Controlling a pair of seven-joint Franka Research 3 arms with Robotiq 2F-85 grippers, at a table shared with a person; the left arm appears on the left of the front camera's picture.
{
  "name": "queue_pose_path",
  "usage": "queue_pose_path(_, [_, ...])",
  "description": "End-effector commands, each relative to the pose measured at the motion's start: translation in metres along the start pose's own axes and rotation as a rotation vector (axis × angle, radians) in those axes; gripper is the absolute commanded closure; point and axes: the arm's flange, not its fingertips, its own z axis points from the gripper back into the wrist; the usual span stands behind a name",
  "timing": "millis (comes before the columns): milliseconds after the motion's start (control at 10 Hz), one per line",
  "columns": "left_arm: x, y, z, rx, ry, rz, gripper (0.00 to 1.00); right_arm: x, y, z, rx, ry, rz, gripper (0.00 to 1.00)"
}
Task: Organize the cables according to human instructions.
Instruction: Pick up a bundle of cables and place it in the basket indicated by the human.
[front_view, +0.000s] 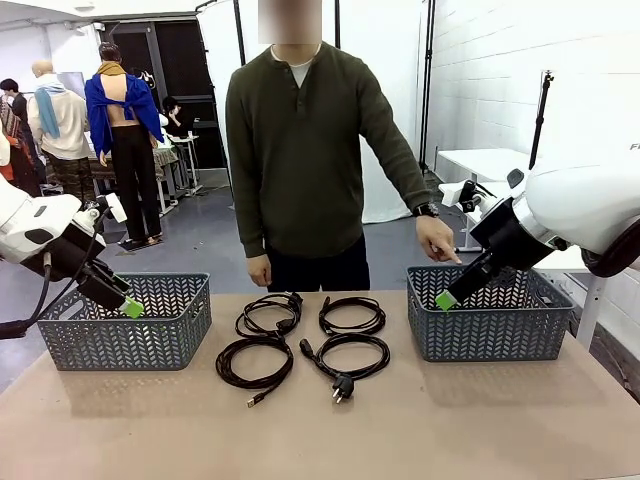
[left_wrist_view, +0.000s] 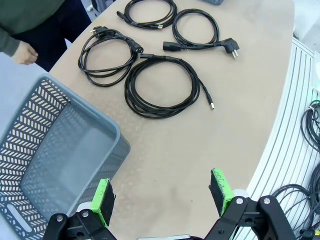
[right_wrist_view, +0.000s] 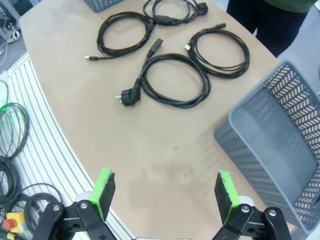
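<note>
Several black coiled cables lie on the tan table between two grey baskets. Toward the front are a coil with a USB end (front_view: 254, 362) (left_wrist_view: 162, 87) (right_wrist_view: 125, 32) and a coil with a power plug (front_view: 348, 355) (left_wrist_view: 196, 30) (right_wrist_view: 175, 80). Behind them lie two more coils (front_view: 268, 312) (front_view: 351, 315). My left gripper (front_view: 131, 307) (left_wrist_view: 162, 197) hovers open and empty by the left basket (front_view: 125, 320) (left_wrist_view: 60, 160). Over the front left corner of the right basket (front_view: 487, 312) (right_wrist_view: 280, 135), my right gripper (front_view: 447, 298) (right_wrist_view: 165, 195) is open too. The person's hand (front_view: 438, 240) points down at the right basket.
The person stands at the far edge of the table; their other hand (front_view: 260, 270) (left_wrist_view: 22, 52) hangs near it. Both baskets look empty inside. Beside the table, spare cables (right_wrist_view: 15, 130) lie on a white slatted surface, with a red button (right_wrist_view: 12, 220) nearby.
</note>
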Motion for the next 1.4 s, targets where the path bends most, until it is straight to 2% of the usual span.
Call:
queue_pose_path(0, [-0.001, 0.002, 0.001, -0.016, -0.015, -0.002, 0.00, -0.001, -0.001, 0.000, 0.009, -0.004, 0.001, 0.00])
queue_pose_path(1100, [-0.001, 0.002, 0.001, -0.016, -0.015, -0.002, 0.00, 0.000, 0.000, 0.000, 0.000, 0.000, 0.000, 0.00])
queue_pose_path(1300, [-0.001, 0.002, 0.001, -0.016, -0.015, -0.002, 0.00, 0.014, 0.003, -0.009, -0.013, 0.051, -0.065, 0.00])
